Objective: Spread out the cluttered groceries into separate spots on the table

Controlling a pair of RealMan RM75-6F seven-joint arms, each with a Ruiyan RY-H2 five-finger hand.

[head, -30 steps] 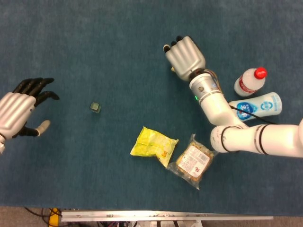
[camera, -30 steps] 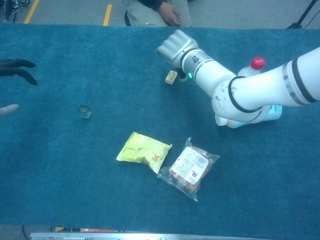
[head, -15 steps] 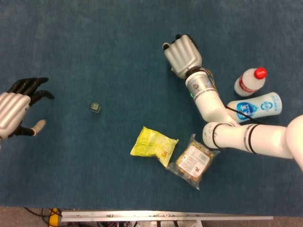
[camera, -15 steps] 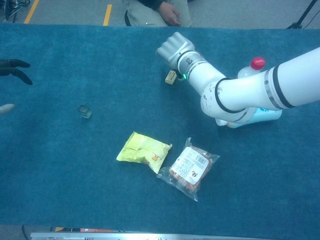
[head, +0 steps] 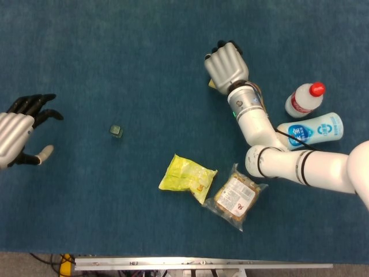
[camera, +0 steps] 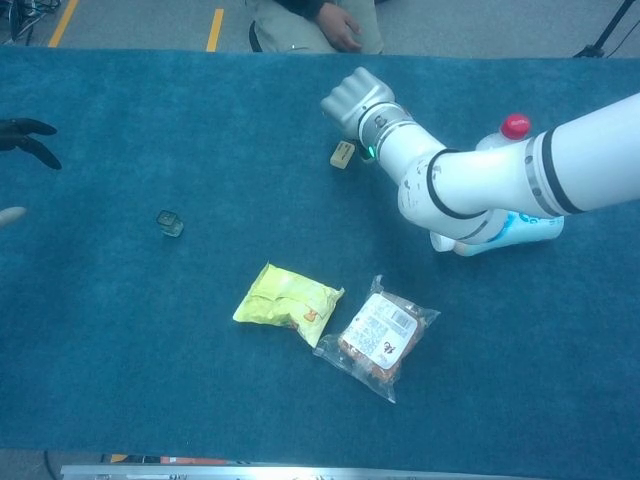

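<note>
My right hand hovers at the far middle of the table with its fingers open and nothing in them; the chest view shows the same open hand. A small beige block lies on the cloth just beside it, mostly hidden under the hand in the head view. My left hand is at the left edge, fingers spread and empty. A small dark cube sits alone left of centre. A yellow snack bag and a clear food packet lie touching near the front.
A red-capped white bottle and a blue-labelled white bottle lie at the right, next to my right forearm. A metal rail runs along the table's front edge. A seated person is beyond the far edge.
My left hand has drawn back toward the left edge. My right hand has shifted slightly to the right, still open. The beige block and the other groceries have not moved.
</note>
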